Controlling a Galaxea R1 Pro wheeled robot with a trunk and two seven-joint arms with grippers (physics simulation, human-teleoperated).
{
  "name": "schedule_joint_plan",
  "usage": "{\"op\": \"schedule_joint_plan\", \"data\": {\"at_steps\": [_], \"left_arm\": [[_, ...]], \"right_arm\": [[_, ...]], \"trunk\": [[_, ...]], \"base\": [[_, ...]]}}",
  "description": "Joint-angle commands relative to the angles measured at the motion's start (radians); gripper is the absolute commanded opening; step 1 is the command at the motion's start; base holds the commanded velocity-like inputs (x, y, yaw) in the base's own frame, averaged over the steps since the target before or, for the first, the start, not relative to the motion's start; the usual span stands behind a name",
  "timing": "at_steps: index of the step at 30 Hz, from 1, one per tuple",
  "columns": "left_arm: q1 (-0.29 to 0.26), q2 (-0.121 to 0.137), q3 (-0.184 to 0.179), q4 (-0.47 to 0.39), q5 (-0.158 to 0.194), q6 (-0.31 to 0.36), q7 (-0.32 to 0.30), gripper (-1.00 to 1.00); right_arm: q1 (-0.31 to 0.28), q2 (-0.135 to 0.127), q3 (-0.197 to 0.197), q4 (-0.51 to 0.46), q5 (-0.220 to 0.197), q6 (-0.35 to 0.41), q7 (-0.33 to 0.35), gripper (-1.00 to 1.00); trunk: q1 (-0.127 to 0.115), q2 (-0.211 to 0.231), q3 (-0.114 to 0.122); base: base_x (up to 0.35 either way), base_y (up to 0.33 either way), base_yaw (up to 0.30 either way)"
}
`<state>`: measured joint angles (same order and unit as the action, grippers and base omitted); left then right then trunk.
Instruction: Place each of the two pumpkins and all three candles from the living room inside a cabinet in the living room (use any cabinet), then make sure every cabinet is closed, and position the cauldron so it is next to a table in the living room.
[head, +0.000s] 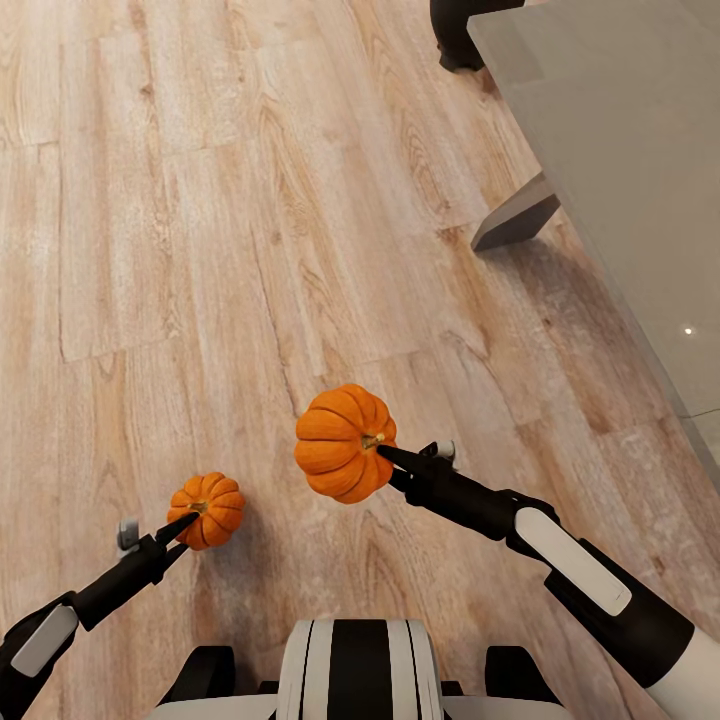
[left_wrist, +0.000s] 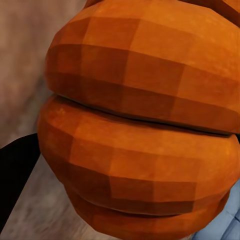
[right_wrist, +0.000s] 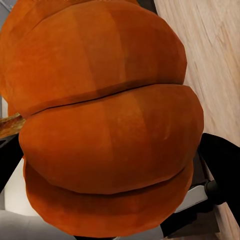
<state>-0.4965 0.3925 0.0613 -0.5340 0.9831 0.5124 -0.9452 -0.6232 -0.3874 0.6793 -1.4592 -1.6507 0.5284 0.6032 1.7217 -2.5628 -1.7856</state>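
Note:
Both pumpkins are held above the wood floor in the head view. My left gripper (head: 188, 518) is shut on the smaller-looking pumpkin (head: 210, 508) at its stem end, low on the left. The other pumpkin (head: 340, 442) is higher and closer to the camera, with my right gripper (head: 384, 455) shut on it by the stem. Each wrist view is close up on orange ribs: the left pumpkin (left_wrist: 140, 125) and the right pumpkin (right_wrist: 105, 125). The table (head: 620, 150) with its greyish glass top runs along the right edge. Candles and cabinet are out of view.
A slanted grey table leg (head: 515, 215) stands on the floor under the table's near edge. A dark rounded object (head: 458, 35) is cut off by the top edge beside the table corner. Light wood-plank floor (head: 200, 250) stretches ahead and to the left.

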Motion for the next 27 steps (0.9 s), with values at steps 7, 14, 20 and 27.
{"op": "schedule_joint_plan", "data": {"at_steps": [7, 14, 20, 27], "left_arm": [[0.000, 0.000, 0.000, 0.000, 0.007, 0.009, -0.004, -1.00], [0.000, 0.000, 0.000, 0.000, 0.006, 0.008, -0.005, -1.00], [0.000, 0.000, 0.000, 0.000, 0.006, 0.008, -0.006, -1.00], [0.000, 0.002, 0.000, 0.000, 0.006, 0.009, -0.006, -1.00]], "right_arm": [[-0.001, -0.001, 0.002, 0.000, -0.011, 0.005, 0.000, -1.00], [-0.001, -0.001, 0.002, 0.000, -0.011, 0.005, 0.000, -1.00], [-0.001, -0.001, 0.002, 0.000, -0.011, 0.005, 0.000, -1.00], [-0.001, -0.001, 0.002, 0.000, -0.011, 0.005, 0.000, -1.00]], "trunk": [[0.000, 0.000, 0.000], [-0.001, 0.000, 0.007], [-0.004, 0.002, 0.031], [-0.005, 0.002, 0.042]], "base": [[0.000, 0.000, 0.000], [0.000, 0.000, 0.000], [0.000, 0.000, 0.000], [0.000, 0.000, 0.000]]}}
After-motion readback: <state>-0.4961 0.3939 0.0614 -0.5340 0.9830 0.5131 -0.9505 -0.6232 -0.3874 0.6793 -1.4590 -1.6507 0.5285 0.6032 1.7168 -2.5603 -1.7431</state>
